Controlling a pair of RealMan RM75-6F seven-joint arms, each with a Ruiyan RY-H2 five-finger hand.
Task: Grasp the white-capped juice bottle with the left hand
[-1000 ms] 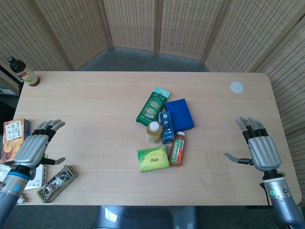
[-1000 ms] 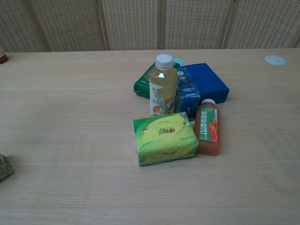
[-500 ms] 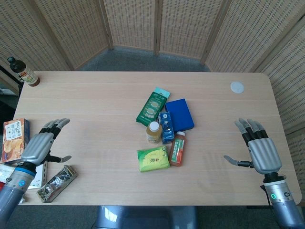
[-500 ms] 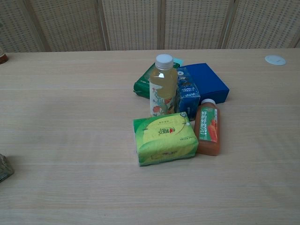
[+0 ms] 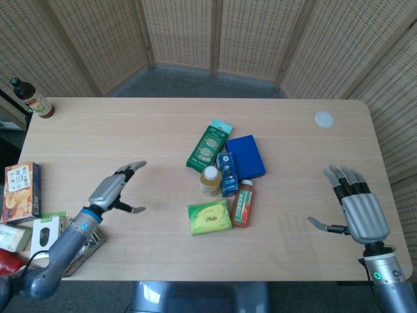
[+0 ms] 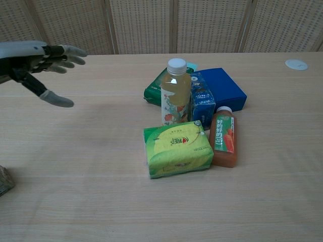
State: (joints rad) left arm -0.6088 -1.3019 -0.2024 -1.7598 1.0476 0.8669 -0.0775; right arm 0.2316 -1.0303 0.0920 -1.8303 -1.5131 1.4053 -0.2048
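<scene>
The white-capped juice bottle (image 5: 210,180) (image 6: 175,92) stands upright at the table's middle, filled with pale yellow juice. My left hand (image 5: 117,189) (image 6: 38,65) hovers over the table well to the left of the bottle, open, fingers spread and pointing toward it, holding nothing. My right hand (image 5: 356,205) hangs open at the table's right side, far from the bottle, and shows only in the head view.
Around the bottle: a green pouch (image 5: 209,145), a blue box (image 5: 246,156), a small blue carton (image 5: 227,173), an orange juice bottle (image 5: 242,203) lying flat, a yellow-green pack (image 6: 176,148). A white disc (image 5: 324,119) lies far right. Snack boxes (image 5: 19,189) and a brown bottle (image 5: 31,98) sit at the left edge.
My left hand has swung from the table's left edge inward toward the bottle and turned sideways, now showing in the chest view. The right hand has barely shifted.
</scene>
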